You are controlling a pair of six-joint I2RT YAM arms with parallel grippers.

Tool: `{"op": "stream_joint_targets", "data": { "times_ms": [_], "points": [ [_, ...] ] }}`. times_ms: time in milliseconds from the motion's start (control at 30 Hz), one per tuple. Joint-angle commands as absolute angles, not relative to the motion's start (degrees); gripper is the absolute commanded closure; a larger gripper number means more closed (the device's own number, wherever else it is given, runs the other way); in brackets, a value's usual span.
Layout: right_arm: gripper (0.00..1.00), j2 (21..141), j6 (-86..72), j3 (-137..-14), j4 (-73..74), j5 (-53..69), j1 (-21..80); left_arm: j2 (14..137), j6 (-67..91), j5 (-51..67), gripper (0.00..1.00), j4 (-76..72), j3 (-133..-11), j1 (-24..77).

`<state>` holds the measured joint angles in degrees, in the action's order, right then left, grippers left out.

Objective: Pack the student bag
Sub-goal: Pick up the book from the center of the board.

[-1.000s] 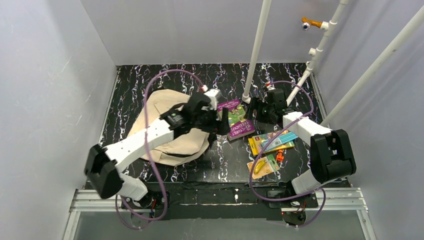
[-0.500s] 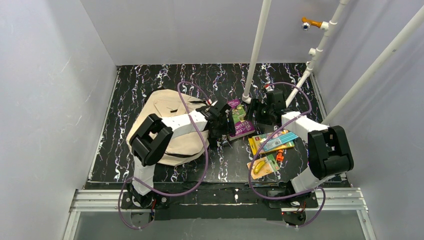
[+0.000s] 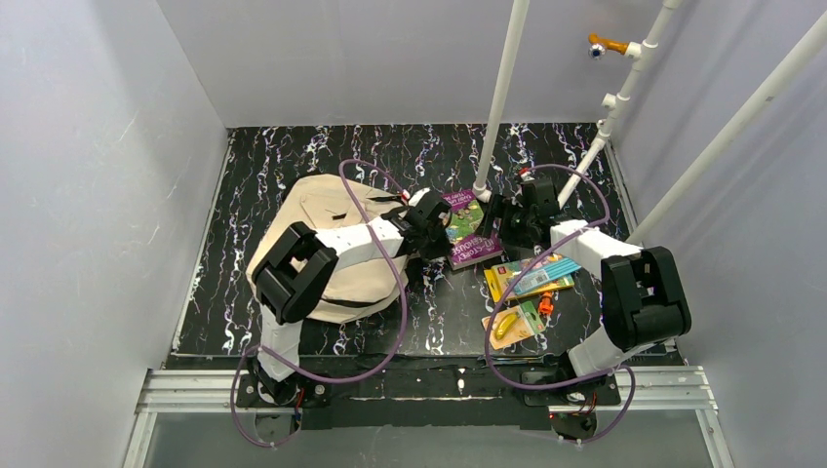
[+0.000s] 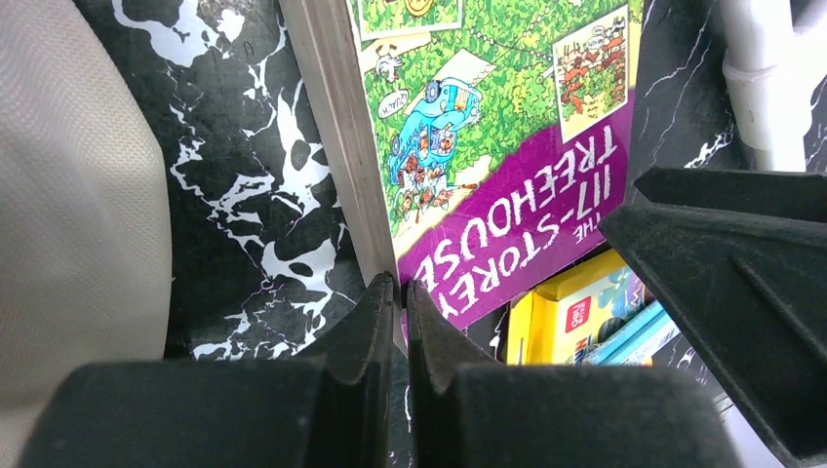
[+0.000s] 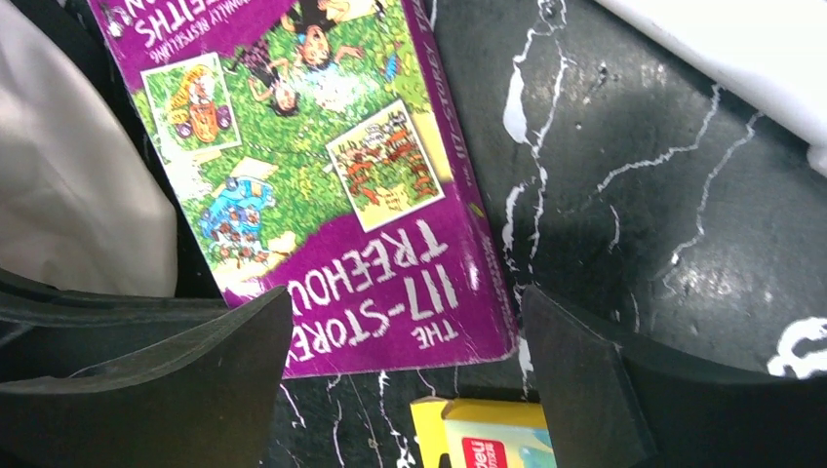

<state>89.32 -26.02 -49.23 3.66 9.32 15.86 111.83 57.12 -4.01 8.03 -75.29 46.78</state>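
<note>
The beige student bag (image 3: 322, 224) lies at the left of the black marbled table, and its fabric fills the left edge of the left wrist view (image 4: 68, 195). To its right lies a purple and green book (image 3: 470, 234). My left gripper (image 3: 439, 239) sits between bag and book. Its jaws are closed at the book's near left corner (image 4: 402, 288), with a thin sliver of purple cover between the tips. My right gripper (image 3: 507, 219) hangs open over the book's right corner (image 5: 410, 390), a finger on each side, touching nothing.
A yellow stationery pack (image 3: 531, 278) lies just in front of the book, with a carded banana-shaped item (image 3: 515, 325) nearer the arms. A white pole (image 3: 497, 97) stands on the table behind the book, and slanted white pipes run along the right wall.
The left arm folded back, and its gripper came down from over the bag to the book's left corner and shut there. The book turned slightly. The right gripper stayed open in place.
</note>
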Motion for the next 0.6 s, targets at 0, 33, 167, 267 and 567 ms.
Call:
{"op": "stream_joint_targets", "data": {
  "times_ms": [0, 33, 167, 267, 567],
  "points": [
    [0.02, 84.6, -26.7, -49.5, 8.0, 7.1, 15.5, 105.7, 58.6, -7.0, 1.0, 4.8, -73.4, 46.4],
    [0.02, 83.8, -26.9, -49.4, 8.4, 7.9, 15.3, 104.9, 59.7, -6.5, 1.0, 4.5, -73.4, 46.1],
    [0.02, 80.5, -32.2, -47.3, 8.5, 12.1, 12.2, 101.9, 65.6, -3.1, 1.0, 1.3, -71.9, 44.4],
    [0.02, 78.0, -41.3, -42.3, 3.6, 17.9, 9.1, 100.2, 68.1, -1.6, 1.0, -0.5, -71.2, 44.0],
    [0.02, 76.8, -57.5, -34.2, -5.5, 26.3, 9.0, 97.9, 68.6, 1.8, 1.0, -1.7, -71.5, 43.8]
  ]
}}
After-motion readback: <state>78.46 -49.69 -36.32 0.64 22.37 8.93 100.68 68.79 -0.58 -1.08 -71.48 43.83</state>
